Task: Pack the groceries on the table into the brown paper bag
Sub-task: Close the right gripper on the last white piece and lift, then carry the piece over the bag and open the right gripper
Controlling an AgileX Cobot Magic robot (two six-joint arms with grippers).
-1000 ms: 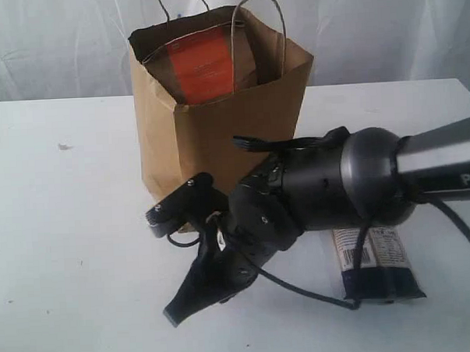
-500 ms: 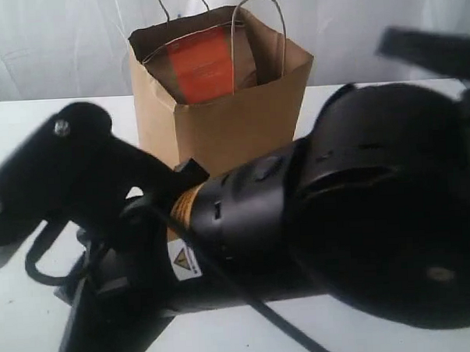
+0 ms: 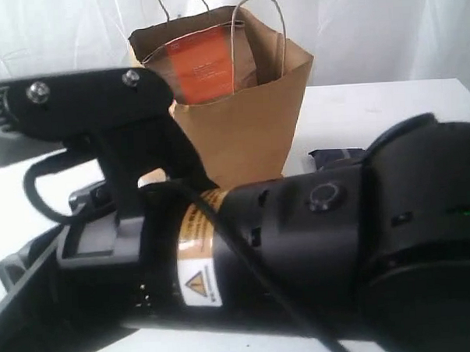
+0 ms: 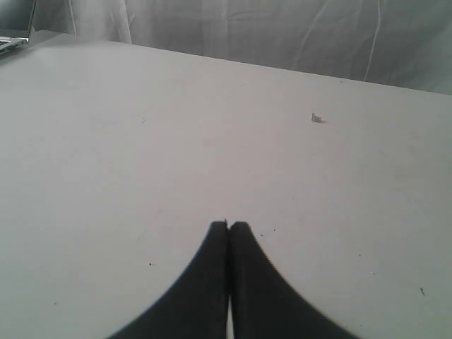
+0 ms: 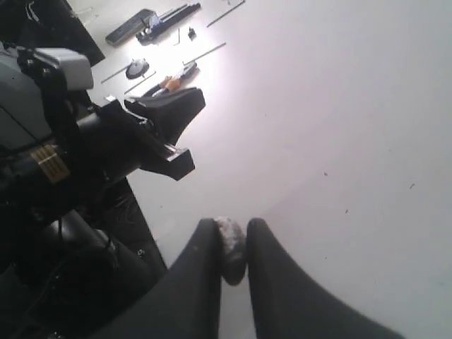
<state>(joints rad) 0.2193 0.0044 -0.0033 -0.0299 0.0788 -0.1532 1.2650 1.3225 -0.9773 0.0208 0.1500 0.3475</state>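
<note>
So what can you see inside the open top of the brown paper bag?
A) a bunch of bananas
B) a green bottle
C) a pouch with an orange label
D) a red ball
C: a pouch with an orange label shows through the open top of the paper bag in the exterior view.

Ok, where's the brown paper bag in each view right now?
Exterior view: brown paper bag stands upper centre, behind the dark arm.
Left wrist view: not in it.
Right wrist view: not in it.
Shared landmark: the white table, visible in all three.
</note>
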